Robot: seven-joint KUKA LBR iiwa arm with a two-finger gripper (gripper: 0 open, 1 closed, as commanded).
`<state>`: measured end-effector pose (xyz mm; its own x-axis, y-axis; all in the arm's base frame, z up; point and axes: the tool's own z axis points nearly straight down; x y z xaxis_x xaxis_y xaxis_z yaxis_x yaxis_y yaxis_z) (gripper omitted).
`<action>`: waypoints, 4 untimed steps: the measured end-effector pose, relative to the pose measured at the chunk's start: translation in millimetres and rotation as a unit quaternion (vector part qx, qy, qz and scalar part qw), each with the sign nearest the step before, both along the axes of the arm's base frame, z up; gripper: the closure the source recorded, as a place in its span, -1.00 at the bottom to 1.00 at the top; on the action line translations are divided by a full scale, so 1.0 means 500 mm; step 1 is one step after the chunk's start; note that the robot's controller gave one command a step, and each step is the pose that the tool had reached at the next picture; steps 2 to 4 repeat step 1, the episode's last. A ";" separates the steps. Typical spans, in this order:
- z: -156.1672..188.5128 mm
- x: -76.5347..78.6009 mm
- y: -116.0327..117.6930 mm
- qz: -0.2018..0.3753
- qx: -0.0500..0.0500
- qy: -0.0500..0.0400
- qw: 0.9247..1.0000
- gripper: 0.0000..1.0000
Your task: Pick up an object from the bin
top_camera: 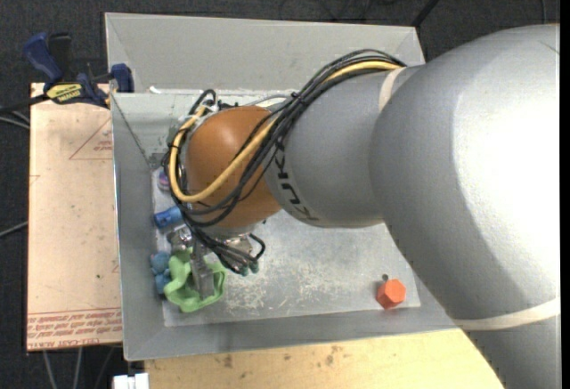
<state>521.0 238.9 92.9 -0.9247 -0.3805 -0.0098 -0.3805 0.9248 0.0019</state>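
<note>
Camera view, looking down into the bin: a green thing [184, 294], curved and soft-looking, lies in the corner at the view's lower left, close against the left wall of the grey metal bin [267, 49]. The pincer [203, 270] is low over its upper part and seems to touch it. The wrist hides the tip, so I cannot tell whether the pincer is apart, together or clamped on the green thing.

Just beside the green thing, on its left, sits a small blue piece [159, 266], and a second blue piece [166, 219] lies a little further up the same wall. I judge the arm stretches across the whole bin because these things are crowded at the far side from where it enters. This puts its orange wrist cover [227, 165] with the black and yellow cables [191, 191] above them.

A small orange block [390, 293] stands alone near the lower right corner, well apart from the pincer.
</note>
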 end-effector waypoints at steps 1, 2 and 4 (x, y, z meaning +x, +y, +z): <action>0.414 0.127 0.001 0.002 0.000 -0.002 1.000 1.00; 0.414 0.127 0.001 0.002 0.000 -0.002 1.000 1.00; 0.414 0.127 0.001 0.002 0.000 -0.002 1.000 1.00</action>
